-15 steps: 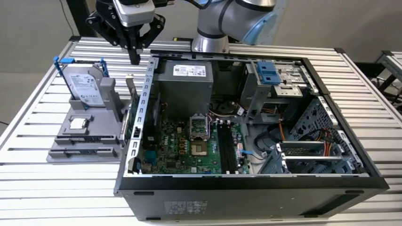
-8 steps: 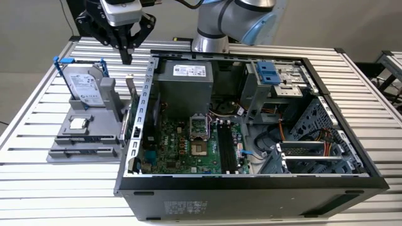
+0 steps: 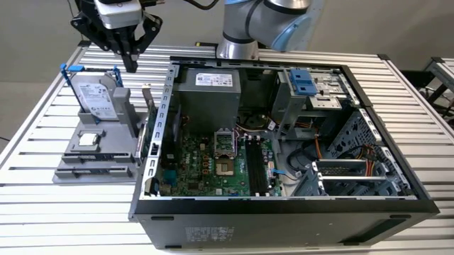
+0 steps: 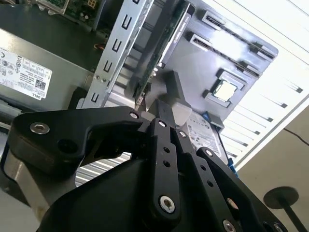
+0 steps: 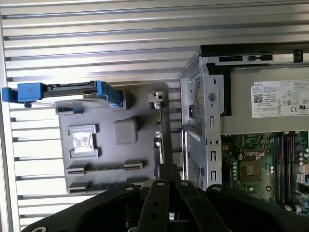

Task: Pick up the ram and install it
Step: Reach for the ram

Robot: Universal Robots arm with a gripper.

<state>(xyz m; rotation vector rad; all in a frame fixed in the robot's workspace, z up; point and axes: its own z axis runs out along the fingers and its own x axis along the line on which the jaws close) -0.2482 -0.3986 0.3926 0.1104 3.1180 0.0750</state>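
— Green board, thin, standing on edge: is that the ram (image 3: 150,119)?
— No, an expansion card. It sits along the holder's (image 3: 92,172) edge nearest the case (image 3: 284,207), just beside the case wall.
— And the gripper (image 3: 131,67)?
— Hanging above the holder's far corner on the case side, apart from the ram and near the drive (image 3: 95,95). Jaws look pressed together, nothing between them, though I can't be sure.

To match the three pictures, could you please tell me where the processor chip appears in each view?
Exterior view: processor chip on the grey holder, toward the exterior view's left.
First wrist view: chip in its square recess on the holder.
Second wrist view: chip on the holder, past the fingers.
Shared landmark: the blue-framed hard drive.
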